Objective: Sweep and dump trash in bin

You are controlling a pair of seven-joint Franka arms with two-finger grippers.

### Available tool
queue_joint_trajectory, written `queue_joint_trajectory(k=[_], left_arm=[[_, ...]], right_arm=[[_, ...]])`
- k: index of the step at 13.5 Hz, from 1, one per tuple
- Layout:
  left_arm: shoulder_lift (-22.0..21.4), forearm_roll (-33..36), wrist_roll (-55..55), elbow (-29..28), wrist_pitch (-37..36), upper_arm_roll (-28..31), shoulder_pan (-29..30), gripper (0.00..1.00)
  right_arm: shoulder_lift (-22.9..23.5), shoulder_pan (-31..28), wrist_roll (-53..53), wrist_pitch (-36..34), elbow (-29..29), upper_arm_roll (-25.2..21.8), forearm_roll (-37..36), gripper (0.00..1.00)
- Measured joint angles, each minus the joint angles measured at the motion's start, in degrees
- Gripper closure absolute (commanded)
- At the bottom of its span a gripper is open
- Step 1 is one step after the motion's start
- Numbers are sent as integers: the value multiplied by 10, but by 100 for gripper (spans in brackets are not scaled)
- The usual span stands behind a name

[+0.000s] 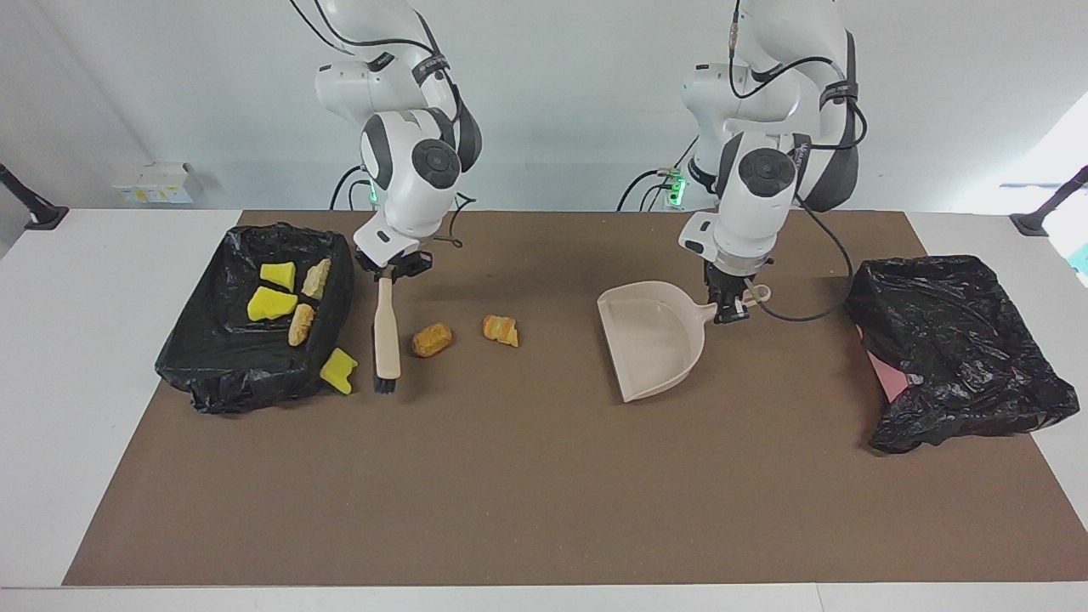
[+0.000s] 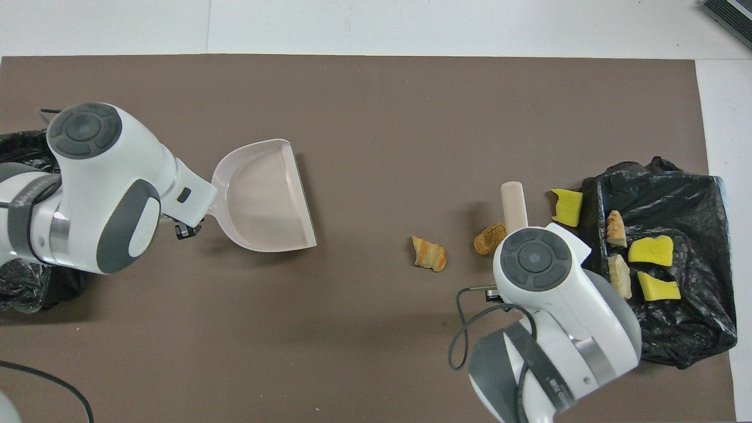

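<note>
Right end effector (image 1: 392, 270) grips the brush (image 1: 387, 338), bristles held above the bench (image 1: 527, 476) between yellow chunk (image 1: 338, 371) and tan lump (image 1: 431, 339); the overhead view hides that grip. Left end effector (image 1: 731, 308) clamps the dustpan (image 1: 650, 337) handle.

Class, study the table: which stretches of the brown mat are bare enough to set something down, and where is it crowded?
Bare: the wide strip of brown mat along the edge farthest from the robots, and the gap between the striped lump and the dustpan. Crowded: beside the trash-filled black tray, where the yellow wedge, brush and tan lump cluster.
</note>
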Motion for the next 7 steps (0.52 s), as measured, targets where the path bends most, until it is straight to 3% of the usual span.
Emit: queue_joint_trajectory(k=[3, 7], left_arm=[[-7, 0, -44, -23, 11, 0, -31, 100], [-7, 1, -111, -34, 17, -1, -63, 100]], right_arm=[[24, -20, 0, 32, 6, 0, -90, 100], [52, -60, 0, 50, 30, 0, -113, 100]])
